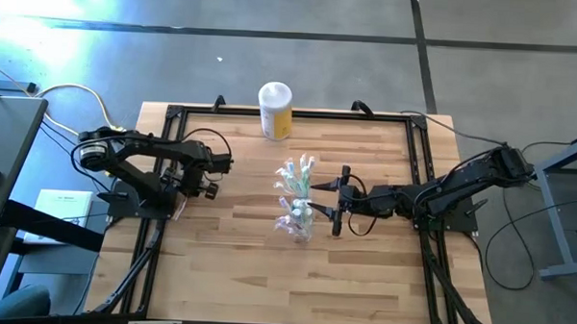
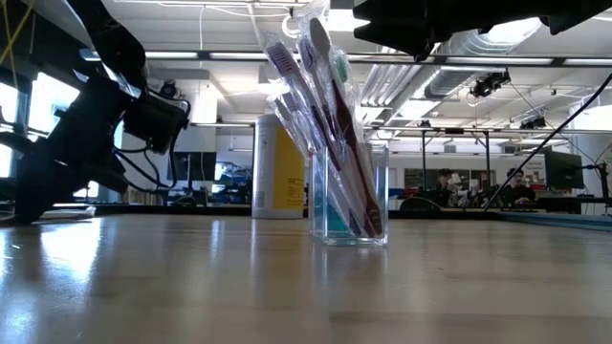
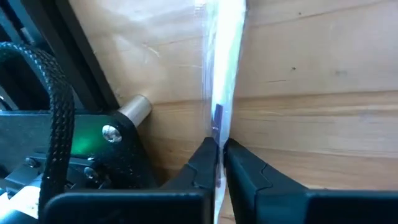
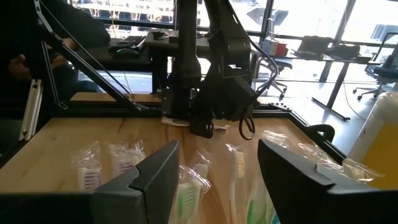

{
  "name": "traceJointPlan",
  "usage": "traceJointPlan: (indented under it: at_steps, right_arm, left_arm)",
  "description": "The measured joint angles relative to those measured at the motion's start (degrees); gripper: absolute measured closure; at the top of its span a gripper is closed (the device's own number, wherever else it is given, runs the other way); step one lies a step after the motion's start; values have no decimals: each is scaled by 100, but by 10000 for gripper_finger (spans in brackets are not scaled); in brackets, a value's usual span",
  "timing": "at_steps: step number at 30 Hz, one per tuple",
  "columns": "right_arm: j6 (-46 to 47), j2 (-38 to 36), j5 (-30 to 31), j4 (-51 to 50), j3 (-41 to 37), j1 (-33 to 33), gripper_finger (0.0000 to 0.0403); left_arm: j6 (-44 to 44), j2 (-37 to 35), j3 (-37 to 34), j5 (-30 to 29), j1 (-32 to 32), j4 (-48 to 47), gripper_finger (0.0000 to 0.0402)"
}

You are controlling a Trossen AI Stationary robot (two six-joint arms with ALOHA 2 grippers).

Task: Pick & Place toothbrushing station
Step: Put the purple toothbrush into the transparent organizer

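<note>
The clear plastic cup (image 2: 349,205) stands upright near the centre of the wooden bench (image 1: 237,266), packed with wrapped toothbrushes (image 2: 320,105) that lean out of its mouth. A white-lidded yellow canister (image 1: 275,111) stands behind it at the far edge. Beyond the bench lies an open office with desks and chairs. The right gripper (image 1: 338,214) is level with the brush tips, just beside the cup, jaws apart and empty. The left gripper (image 3: 219,163), at the bench's left side, is clenched on one wrapped toothbrush (image 3: 221,68).
</note>
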Motion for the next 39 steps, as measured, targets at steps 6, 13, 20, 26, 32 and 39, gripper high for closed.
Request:
traceJointPlan:
  at_steps: [6,13,20,26,32,39]
  right_arm:
    - [0,0,2,-1,0,31,193]
    - [0,0,2,-1,0,31,193]
    - [0,2,2,-16,0,34,193]
    - [-2,2,2,-14,0,131,193]
    - [128,2,2,1,0,230,193]
    - [666,2,-2,16,0,508,193]
  left_arm:
    - [356,18,77,-83,0,-18,386]
    - [886,58,739,-788,-257,-104,396]
    - [998,39,1654,-1239,-667,-238,399]
    - [972,35,2688,-1683,-1143,-1190,400]
    - [1224,31,4059,-2606,-2026,-2604,400]
    - [1908,22,5335,-3974,-3795,-3199,401]
